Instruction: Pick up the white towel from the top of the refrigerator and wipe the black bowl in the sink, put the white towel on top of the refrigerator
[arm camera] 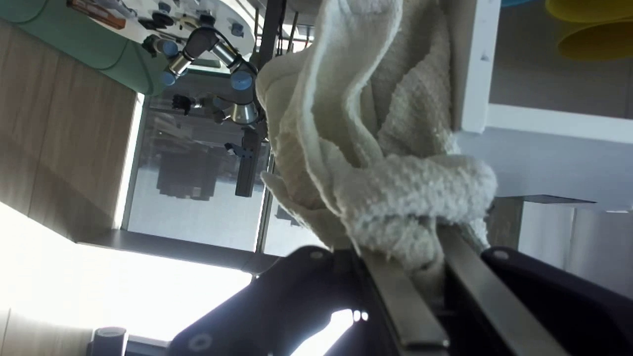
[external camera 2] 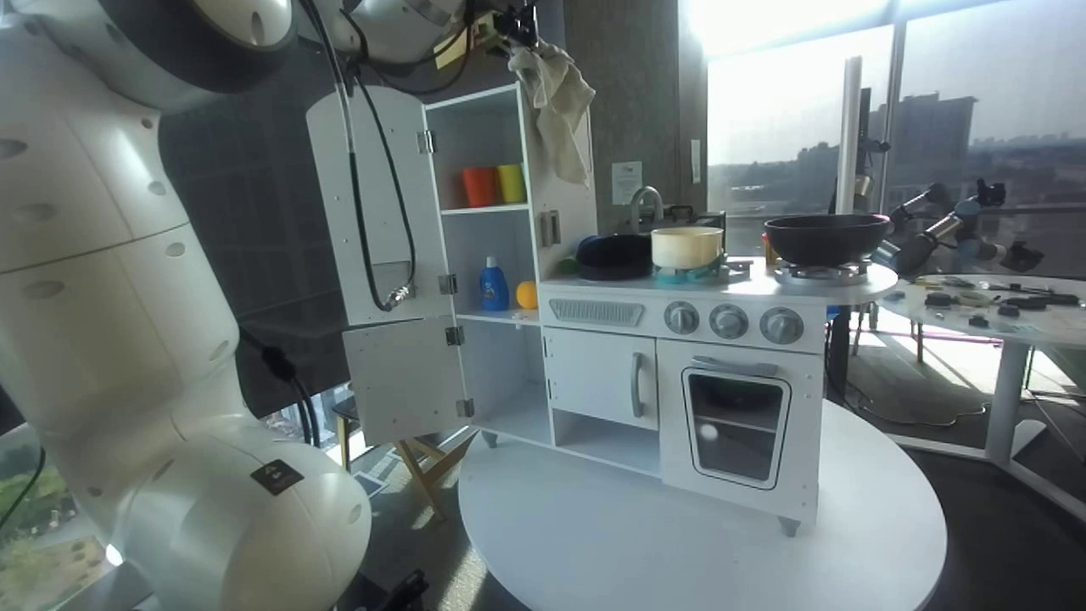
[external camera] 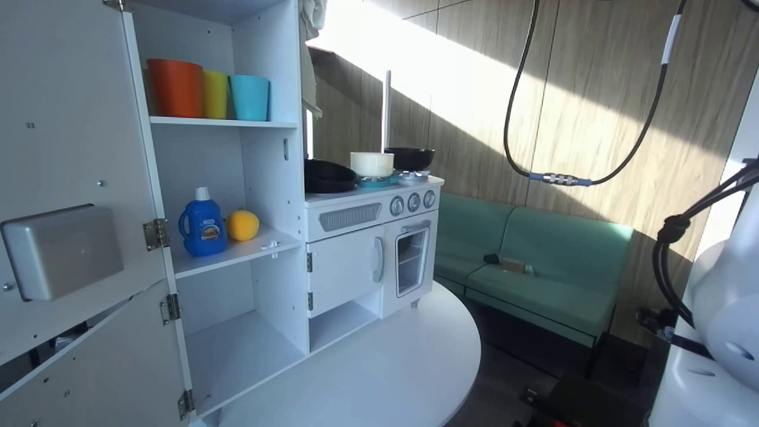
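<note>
My gripper (arm camera: pixel 415 247) is shut on the white towel (arm camera: pixel 376 148), which is bunched between the fingers and hangs loose. In an exterior view the gripper (external camera 2: pixel 521 34) is high at the refrigerator's top, and the towel (external camera 2: pixel 556 106) drapes down along the outer side of the white refrigerator (external camera 2: pixel 547 182). In an exterior view part of the towel (external camera: pixel 309 71) shows beside the refrigerator (external camera: pixel 267 190); the gripper is out of view there. The black bowl (external camera 2: pixel 615 257) sits by the faucet, tilted; it also shows in an exterior view (external camera: pixel 329 177). The sink itself is hidden.
A cream pot (external camera 2: pixel 687 248) and a black pan (external camera 2: pixel 827 238) stand on the stove right of the bowl. The faucet (external camera 2: pixel 646 202) rises behind the bowl. The refrigerator doors (external camera 2: pixel 382 212) stand open. Cups (external camera: pixel 175 88), a blue bottle (external camera: pixel 204 225) and a yellow fruit (external camera: pixel 242 225) are on the shelves.
</note>
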### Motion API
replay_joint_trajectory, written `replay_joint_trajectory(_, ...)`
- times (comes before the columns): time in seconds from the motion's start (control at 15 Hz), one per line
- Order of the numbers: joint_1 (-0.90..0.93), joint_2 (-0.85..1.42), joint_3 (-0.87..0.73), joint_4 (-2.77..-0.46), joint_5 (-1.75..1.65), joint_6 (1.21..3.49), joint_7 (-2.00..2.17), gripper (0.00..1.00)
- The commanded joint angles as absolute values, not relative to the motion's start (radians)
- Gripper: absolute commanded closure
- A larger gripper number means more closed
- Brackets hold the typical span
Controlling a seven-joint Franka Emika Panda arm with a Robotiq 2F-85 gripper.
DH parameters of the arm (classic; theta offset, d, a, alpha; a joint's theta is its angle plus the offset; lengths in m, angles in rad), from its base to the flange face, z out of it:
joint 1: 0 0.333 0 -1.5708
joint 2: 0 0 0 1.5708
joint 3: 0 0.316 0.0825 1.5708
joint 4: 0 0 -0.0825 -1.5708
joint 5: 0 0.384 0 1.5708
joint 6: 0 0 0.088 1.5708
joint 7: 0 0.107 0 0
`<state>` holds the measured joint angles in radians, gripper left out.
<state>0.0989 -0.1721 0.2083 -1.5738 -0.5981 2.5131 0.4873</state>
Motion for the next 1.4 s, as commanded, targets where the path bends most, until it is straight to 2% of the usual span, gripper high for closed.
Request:
replay_joint_trajectory(0.0,0.072,-0.167,0.271,-1.527,-0.731,2.556,0.577,0.89)
replay_joint_trajectory(0.47,0.109,-0.016,0.321,-1.362,-0.913,2.555,0.641,0.89)
replay_joint_trajectory(0.93,0.247,0.243,0.284,-1.111,-0.885,2.584,0.549,0.89)
replay_joint_trajectory(1.13,0.242,0.316,0.337,-1.030,-0.887,2.572,0.517,0.89)
replay_joint_trajectory(1.2,0.250,0.334,0.340,-1.004,-0.883,2.565,0.511,0.72)
replay_joint_trajectory(1.27,0.255,0.347,0.343,-0.985,-0.876,2.561,0.504,0.60)
replay_joint_trajectory(1.33,0.261,0.359,0.344,-0.965,-0.877,2.555,0.506,0.55)
